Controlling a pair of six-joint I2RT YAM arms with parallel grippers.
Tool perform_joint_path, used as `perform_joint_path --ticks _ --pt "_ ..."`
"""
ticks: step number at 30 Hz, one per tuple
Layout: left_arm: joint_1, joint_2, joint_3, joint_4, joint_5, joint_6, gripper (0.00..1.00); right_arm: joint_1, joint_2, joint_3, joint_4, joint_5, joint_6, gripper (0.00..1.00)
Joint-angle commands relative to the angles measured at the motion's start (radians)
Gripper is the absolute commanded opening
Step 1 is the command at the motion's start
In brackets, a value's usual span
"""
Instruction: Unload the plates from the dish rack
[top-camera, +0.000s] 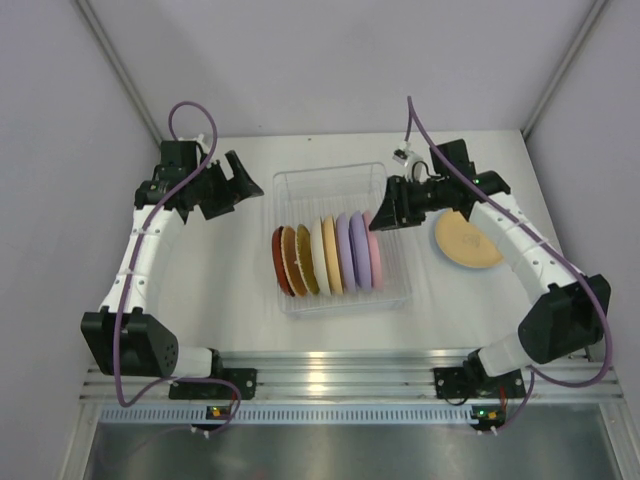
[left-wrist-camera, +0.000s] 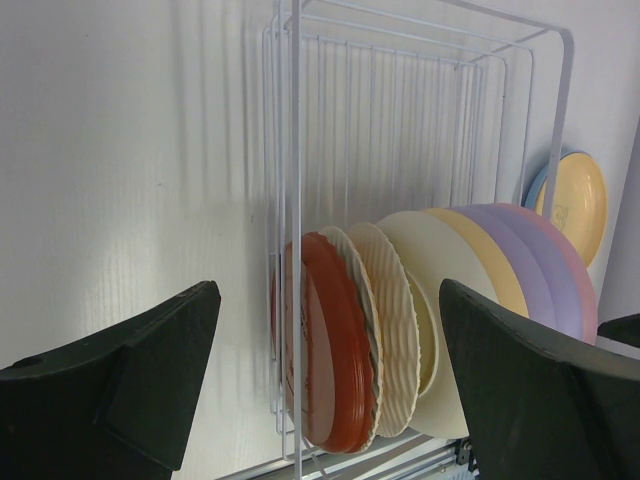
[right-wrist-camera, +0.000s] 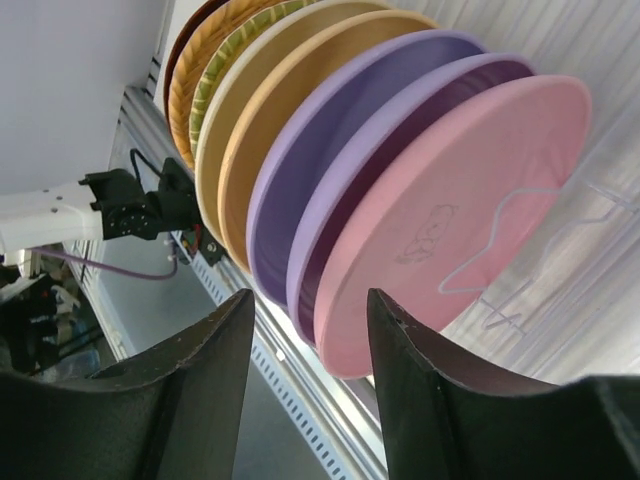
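Observation:
Several plates stand on edge in a row in the clear dish rack (top-camera: 330, 176), from red (top-camera: 279, 262) on the left through cream (top-camera: 320, 256) and lavender (top-camera: 348, 250) to pink (top-camera: 373, 250) on the right. A mustard plate (top-camera: 467, 240) lies flat on the table right of the rack. My right gripper (top-camera: 385, 212) is open at the pink plate's far edge. In the right wrist view the pink plate's (right-wrist-camera: 450, 200) rim lies just ahead of the open gripper (right-wrist-camera: 310, 400). My left gripper (top-camera: 240, 185) is open and empty, off the rack's far left corner, facing the red plate (left-wrist-camera: 335, 350).
In the left wrist view the mustard plate (left-wrist-camera: 578, 205) shows a blue rim (left-wrist-camera: 538, 190) behind it, beyond the rack (left-wrist-camera: 296, 200). Grey walls close in the table on three sides. A metal rail (top-camera: 330, 375) runs along the near edge.

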Motion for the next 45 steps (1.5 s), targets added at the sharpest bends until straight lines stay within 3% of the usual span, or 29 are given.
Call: perform_joint_path --ticks 1,16,21,35,37,41,45 --pt "-0.004 -0.013 0.022 0.011 0.007 0.013 0.96 0.028 0.006 0.013 0.063 -0.052 0.002 0.49" --pt "-0.004 -0.020 0.014 0.010 -0.009 0.023 0.96 0.043 0.060 0.019 0.035 0.021 -0.027 0.40" --pt "-0.004 -0.025 0.007 0.010 -0.012 0.025 0.96 0.043 0.069 0.002 0.047 0.009 -0.025 0.31" --pt "-0.004 -0.028 0.001 0.010 -0.016 0.028 0.96 0.083 0.094 -0.029 0.057 0.000 -0.024 0.31" --pt "-0.004 -0.028 0.001 0.010 -0.018 0.028 0.96 0.084 0.092 -0.026 0.058 -0.002 -0.024 0.27" --pt "-0.004 -0.028 0.002 0.010 -0.016 0.028 0.96 0.072 0.094 0.003 0.047 -0.029 -0.033 0.00" --pt "-0.004 -0.030 0.004 0.007 -0.016 0.029 0.96 0.026 0.083 0.021 0.098 -0.133 -0.013 0.00"
